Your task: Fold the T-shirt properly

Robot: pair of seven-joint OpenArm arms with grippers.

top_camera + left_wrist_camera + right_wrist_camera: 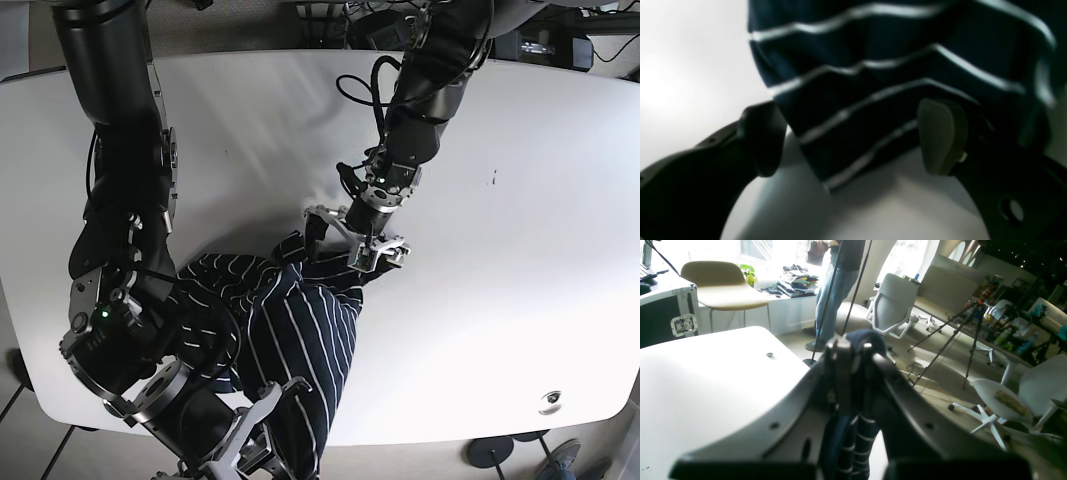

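crumpled striped t-shirt (300,330) on white table (520,250); office chairs (893,306) beyond.

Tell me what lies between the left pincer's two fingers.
A corner of the striped T-shirt lies between the open left pincer fingers, over white table; the left wrist view shows it.

T-shirt (300,330): soft knit cloth, matt, dark navy with thin white stripes, rumpled into folds.
Table (520,200): smooth white top, faint sheen where the light struck it.
Left gripper (853,136): black hard plastic, matt; 1 finger pad (938,135) looked like dull grey rubber.
Right gripper (851,350): dark plastic fingers, matt, with cloth pinched between them.
Arms (120,160): black casing, slightly glossy; a ring of bare metal showed at each wrist joint.
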